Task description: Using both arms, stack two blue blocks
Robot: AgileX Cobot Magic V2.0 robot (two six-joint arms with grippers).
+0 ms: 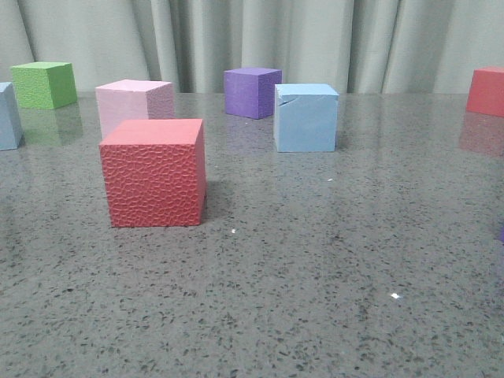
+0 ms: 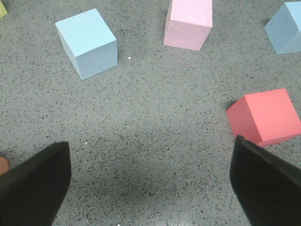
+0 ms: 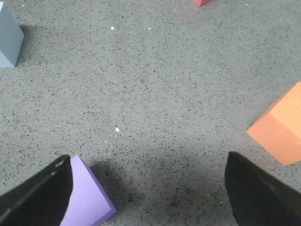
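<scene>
Looking over the granite-look tabletop (image 1: pixel 315 276) from the front, I find one pale blue cube (image 1: pixel 305 118) at about one o'clock from centre, cracked near its upper edge, with a purple cube (image 1: pixel 251 92) just behind it at its eleven o'clock. The second blue cube (image 1: pixel 8 116) sits at the far nine o'clock edge, half cut off. Both grippers are empty: the left gripper (image 2: pixel 150 188) has its fingers spread wide above bare table, and the right gripper (image 3: pixel 148 193) is equally wide apart, a lilac cube (image 3: pixel 87 197) beside one finger. Neither arm shows in the front view. I judge these cubes to be light matte foam — soft enough to dent, grippy not slippery — so I would pinch each across two opposite flat side faces, mid-height, and squeeze gently. On the cracked one I'd stay below that split corner. A big red cube (image 1: pixel 155 172) stands between the two blues — a thing to steer around.
</scene>
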